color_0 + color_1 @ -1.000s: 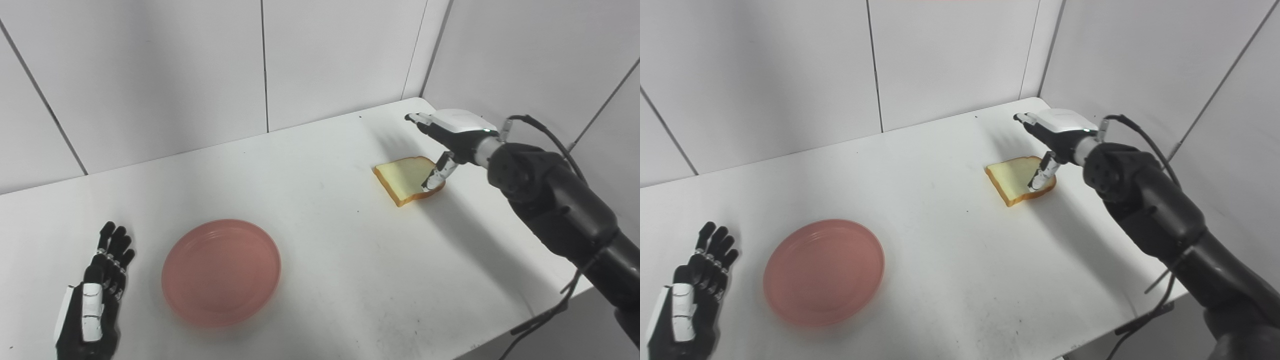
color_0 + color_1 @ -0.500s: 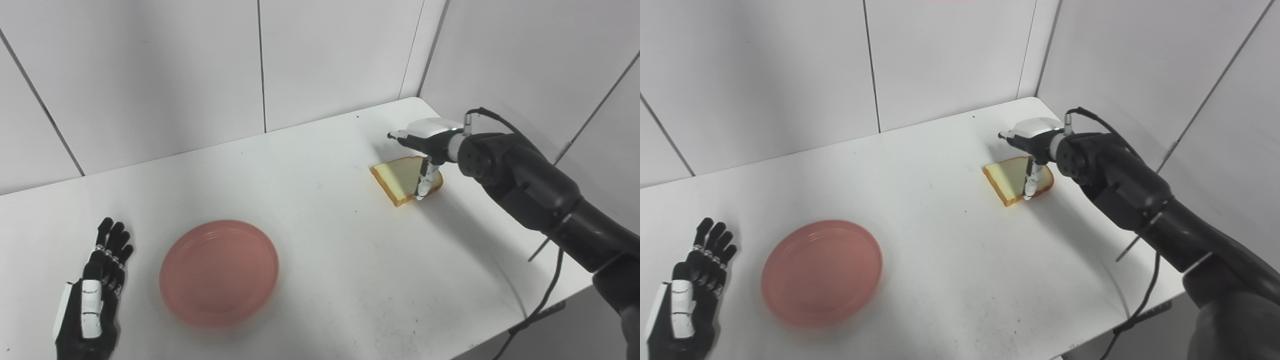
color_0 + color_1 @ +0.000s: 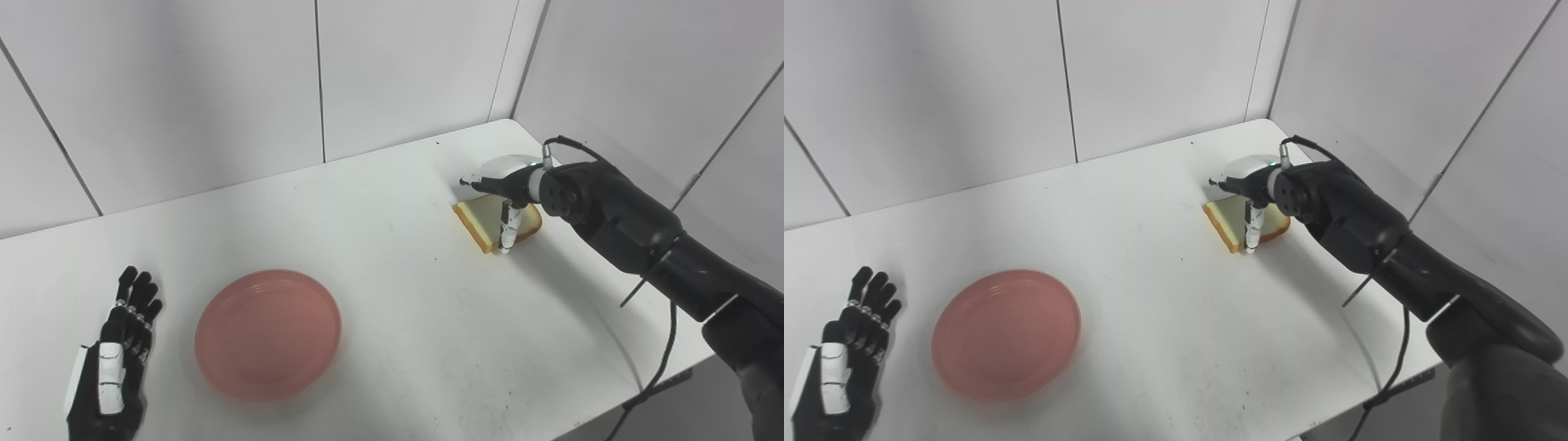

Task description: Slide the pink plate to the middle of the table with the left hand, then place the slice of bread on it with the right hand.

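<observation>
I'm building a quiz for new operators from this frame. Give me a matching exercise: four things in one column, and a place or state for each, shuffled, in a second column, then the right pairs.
Things:
1. pink plate
2. slice of bread
3. left hand
4. right hand

Places or states:
A. over the bread, thumb pointing down at its near edge
B. flat on the table, fingers spread, holding nothing
C. lying near the far right corner
D. empty, toward the near left, beside the resting hand

Pairs: 1-D, 2-C, 3-B, 4-A
</observation>
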`<state>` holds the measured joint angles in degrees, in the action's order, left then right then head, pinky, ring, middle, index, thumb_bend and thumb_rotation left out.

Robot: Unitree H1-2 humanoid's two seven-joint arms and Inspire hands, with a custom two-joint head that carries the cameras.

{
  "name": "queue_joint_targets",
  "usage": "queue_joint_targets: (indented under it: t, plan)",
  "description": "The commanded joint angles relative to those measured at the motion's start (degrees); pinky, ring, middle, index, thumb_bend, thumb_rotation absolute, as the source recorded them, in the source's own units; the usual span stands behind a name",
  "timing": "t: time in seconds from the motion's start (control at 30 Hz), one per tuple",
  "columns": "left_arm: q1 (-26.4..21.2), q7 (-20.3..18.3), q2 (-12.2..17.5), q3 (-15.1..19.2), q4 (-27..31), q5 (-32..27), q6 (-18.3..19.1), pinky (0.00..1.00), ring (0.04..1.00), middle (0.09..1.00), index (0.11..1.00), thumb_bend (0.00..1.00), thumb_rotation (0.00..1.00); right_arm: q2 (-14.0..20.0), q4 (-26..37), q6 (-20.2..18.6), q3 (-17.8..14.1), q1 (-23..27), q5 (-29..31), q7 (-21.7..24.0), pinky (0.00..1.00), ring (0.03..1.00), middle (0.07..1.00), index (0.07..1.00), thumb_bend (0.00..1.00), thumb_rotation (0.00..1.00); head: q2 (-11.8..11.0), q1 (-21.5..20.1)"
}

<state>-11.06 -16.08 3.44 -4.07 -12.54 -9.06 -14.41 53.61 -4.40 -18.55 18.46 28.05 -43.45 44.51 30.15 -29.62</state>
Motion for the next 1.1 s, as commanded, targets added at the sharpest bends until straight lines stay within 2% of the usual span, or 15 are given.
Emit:
queue_joint_targets:
  t: [0.0,0.17,0.23,0.3,0.4,0.5,0.6,0.63,0.7,0.8,0.83,0.87,0.9,0.93,1.07]
  plan:
    - [2.3,-0.3,-0.5,0.0,-2.1,-0.8,-0.1,1.0,1.0,0.994,0.978,0.69,1.0,1.5,-0.1,2.2,0.0,2.6,-2.0,-1.5,1.0,1.0,1.0,0.996,0.93,0.02,0.1,0.0]
    - [2.3,-0.2,-0.6,0.0,-1.4,-0.7,0.4,1.0,0.999,0.992,0.974,0.68,1.0,1.0,-0.6,2.2,2.1,2.9,-4.9,-0.5,1.0,1.0,1.0,0.988,0.93,0.02,0.3,0.0]
    - [2.2,-0.1,-0.7,0.0,-1.3,-0.7,0.6,1.0,0.998,0.989,0.971,0.69,1.0,0.9,-0.5,2.3,2.7,2.9,-5.6,-0.2,1.0,1.0,1.0,0.991,0.93,0.07,0.3,0.0]
    - [2.3,0.1,-0.7,-0.1,-1.1,-0.4,0.8,1.0,0.999,0.99,0.972,0.69,1.0,0.7,-0.8,2.2,2.8,2.9,-5.9,-0.5,1.0,1.0,1.0,0.988,0.93,0.09,0.3,0.0]
    - [2.3,0.2,-0.8,-0.2,-0.9,-0.1,0.5,1.0,1.0,0.994,0.976,0.7,1.0,0.1,-1.2,2.2,2.5,2.3,-6.4,-2.2,1.0,1.0,0.999,0.963,0.9,0.08,0.6,0.2]
    - [2.4,0.0,-0.8,-0.2,-0.9,-0.3,0.7,1.0,1.0,0.999,0.981,0.69,1.0,-0.9,-1.9,2.4,1.5,1.6,-7.3,-6.6,1.0,0.978,0.959,0.897,0.85,0.02,0.6,0.2]
    - [2.4,0.1,-0.8,-0.2,-0.9,-0.2,0.9,1.0,1.0,0.997,0.979,0.69,1.0,-2.1,-2.2,3.1,-0.3,0.7,-6.6,-11.7,0.84,0.891,0.892,0.798,0.78,0.02,0.6,0.2]
    - [2.5,0.1,-0.9,-0.2,-1.0,-0.2,0.7,1.0,0.998,0.996,0.978,0.69,1.0,-2.5,-2.2,3.5,-1.1,0.3,-6.1,-13.4,0.77,0.846,0.851,0.752,0.76,0.06,0.6,0.3]
    - [2.5,0.0,-1.0,-0.2,-1.0,-0.5,0.6,1.0,0.997,0.996,0.98,0.69,1.0,-3.0,-2.7,5.7,-2.5,-0.3,-5.4,-17.4,0.68,0.771,0.776,0.699,0.74,0.13,0.7,0.5]
    - [2.7,0.1,-1.0,-0.4,-0.7,0.0,0.3,1.0,0.991,0.993,0.977,0.69,1.0,-3.7,-3.7,7.9,-4.3,-0.7,-4.6,-22.4,0.65,0.726,0.713,0.656,0.74,0.08,0.7,0.7]
    - [2.8,0.1,-1.0,-0.4,-0.4,0.0,0.5,1.0,0.992,0.993,0.977,0.69,1.0,-4.0,-4.1,8.5,-4.8,-0.8,-4.2,-23.7,0.6,0.668,0.614,0.571,0.63,0.04,0.7,0.7]
    - [2.9,0.1,-1.1,-0.4,-0.3,-0.1,0.4,1.0,0.993,0.993,0.977,0.68,1.0,-4.4,-4.2,8.8,-5.6,-0.9,-3.8,-25.1,0.57,0.638,0.564,0.528,0.58,0.02,0.8,0.8]
    - [2.9,0.1,-1.1,-0.4,-0.2,-0.2,0.4,1.0,0.994,0.993,0.978,0.68,1.0,-4.7,-4.1,8.9,-6.3,-0.9,-3.6,-26.1,0.46,0.553,0.519,0.506,0.55,0.01,0.8,0.8]
    - [3.0,0.1,-1.2,-0.4,-0.2,-0.2,0.3,1.0,0.993,0.992,0.977,0.68,1.0,-5.0,-3.8,8.8,-6.8,-0.9,-3.4,-26.7,0.42,0.512,0.501,0.496,0.54,0.0,0.9,0.9]
    - [3.1,0.2,-1.5,-0.4,0.1,-0.3,0.6,1.0,0.991,0.989,0.972,0.66,1.0,-5.6,-2.5,8.7,-8.3,-1.1,-3.7,-29.0,0.32,0.413,0.457,0.516,0.53,0.01,0.9,1.3]
